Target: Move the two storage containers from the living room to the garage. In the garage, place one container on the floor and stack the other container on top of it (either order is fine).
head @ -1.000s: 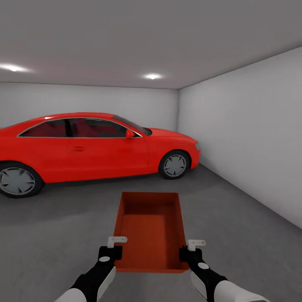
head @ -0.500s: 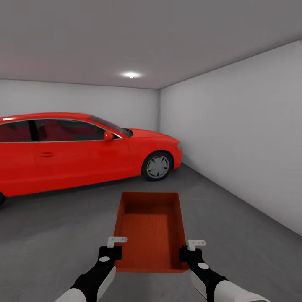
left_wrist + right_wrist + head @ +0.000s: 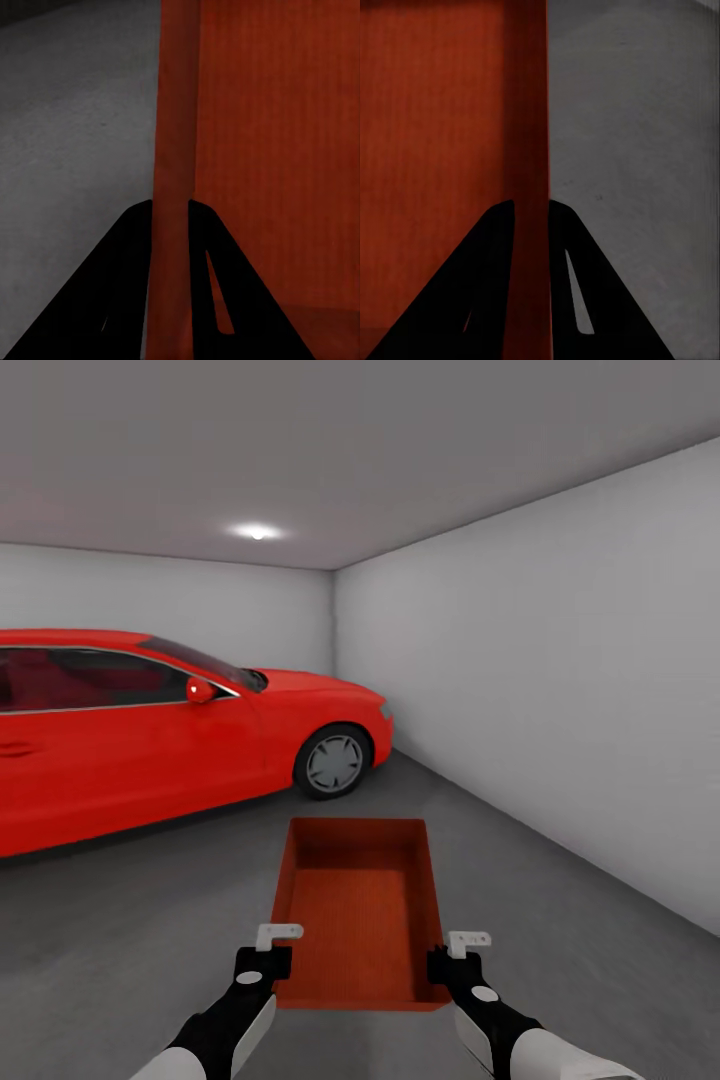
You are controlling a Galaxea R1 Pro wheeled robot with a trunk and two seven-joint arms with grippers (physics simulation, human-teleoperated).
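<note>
Between both arms, above the garage floor: storage container (open top, empty) held level; left claw clamped on its left wall, right claw on its right wall; red car ahead-left.

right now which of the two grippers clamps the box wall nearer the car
The left gripper, shut on the red-orange open-topped storage container; the red car stands on that side.

Open grey floor lies ahead and right; a red car blocks the left, a white wall bounds the right.
</note>
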